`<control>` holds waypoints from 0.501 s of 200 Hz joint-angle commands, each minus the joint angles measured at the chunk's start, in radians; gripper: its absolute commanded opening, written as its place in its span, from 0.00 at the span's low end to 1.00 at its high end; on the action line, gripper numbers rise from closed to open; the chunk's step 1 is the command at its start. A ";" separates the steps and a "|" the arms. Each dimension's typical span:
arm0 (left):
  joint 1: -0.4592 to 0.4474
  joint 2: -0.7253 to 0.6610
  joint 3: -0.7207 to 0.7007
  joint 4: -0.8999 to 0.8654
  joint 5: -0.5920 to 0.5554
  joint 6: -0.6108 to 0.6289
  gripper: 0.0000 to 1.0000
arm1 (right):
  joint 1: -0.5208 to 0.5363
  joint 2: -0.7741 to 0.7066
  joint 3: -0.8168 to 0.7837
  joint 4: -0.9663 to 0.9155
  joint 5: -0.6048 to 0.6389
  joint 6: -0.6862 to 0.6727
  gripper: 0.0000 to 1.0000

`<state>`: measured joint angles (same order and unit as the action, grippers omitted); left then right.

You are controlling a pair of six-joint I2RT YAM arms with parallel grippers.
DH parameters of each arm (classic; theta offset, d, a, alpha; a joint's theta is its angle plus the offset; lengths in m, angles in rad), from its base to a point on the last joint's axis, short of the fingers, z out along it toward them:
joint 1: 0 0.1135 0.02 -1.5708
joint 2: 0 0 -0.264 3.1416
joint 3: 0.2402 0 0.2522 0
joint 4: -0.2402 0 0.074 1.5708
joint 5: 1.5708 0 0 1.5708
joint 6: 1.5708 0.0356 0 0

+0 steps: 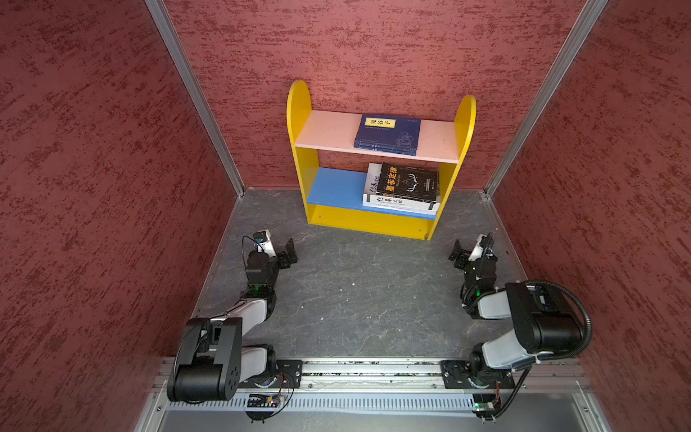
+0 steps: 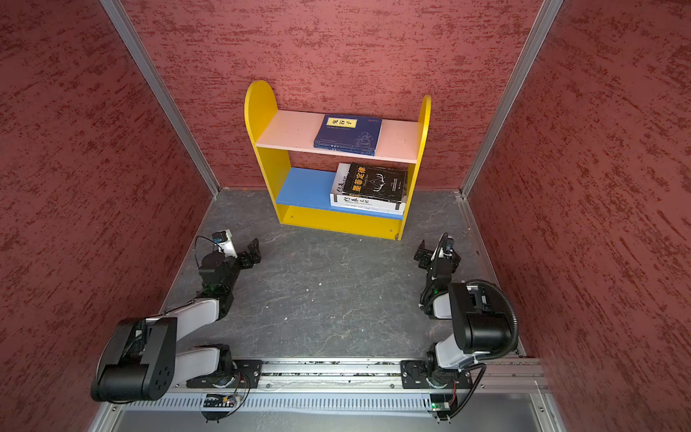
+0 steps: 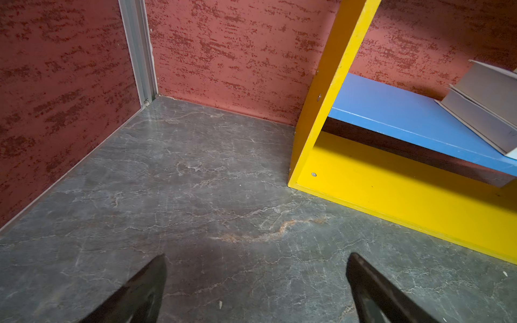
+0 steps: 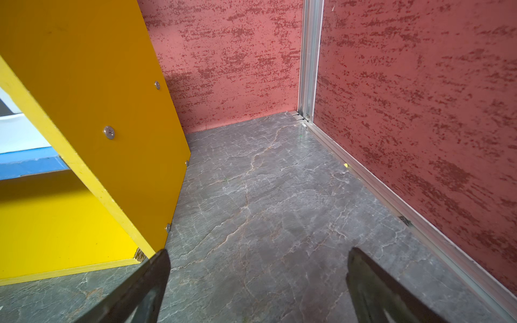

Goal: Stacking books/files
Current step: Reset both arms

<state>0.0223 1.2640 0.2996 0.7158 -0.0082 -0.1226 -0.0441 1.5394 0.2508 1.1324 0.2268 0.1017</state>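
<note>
On the pink upper shelf lie thin navy books, the top one with a yellow title label. On the blue lower shelf, a black book with gold characters rests on larger white-covered books. Their grey page edges show in the left wrist view. My left gripper hovers open and empty over the floor, in front of the shelf's left side. My right gripper is open and empty near the shelf's right front corner.
The yellow shelf unit stands against the back wall on a grey marbled floor. Red textured walls close in both sides. An aluminium rail carries both arm bases at the front.
</note>
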 commanded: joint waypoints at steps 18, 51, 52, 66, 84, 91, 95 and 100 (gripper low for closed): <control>-0.010 0.019 0.037 -0.037 -0.026 0.005 0.99 | -0.004 -0.001 0.014 0.045 -0.010 -0.023 0.99; -0.019 0.053 0.014 0.088 -0.090 0.138 1.00 | -0.002 0.000 0.013 0.044 -0.010 -0.022 0.99; -0.015 0.055 0.016 0.088 -0.087 0.136 0.99 | -0.003 0.000 0.013 0.044 -0.010 -0.022 0.99; 0.017 0.070 0.047 0.042 0.001 0.108 0.99 | -0.003 0.000 0.014 0.045 -0.010 -0.022 0.99; -0.006 0.115 0.042 0.106 0.016 0.127 0.99 | -0.002 0.001 0.012 0.044 -0.010 -0.023 0.99; -0.013 0.142 0.031 0.147 0.000 0.132 0.99 | -0.003 0.000 0.012 0.047 -0.010 -0.022 0.99; -0.013 0.169 0.022 0.197 -0.012 0.129 0.99 | -0.003 -0.001 0.013 0.044 -0.010 -0.023 0.99; -0.013 0.206 0.009 0.259 -0.028 0.124 0.99 | -0.003 0.001 0.012 0.046 -0.009 -0.022 0.99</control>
<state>0.0212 1.3781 0.3248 0.7868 -0.0254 -0.0273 -0.0441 1.5394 0.2508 1.1328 0.2268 0.0986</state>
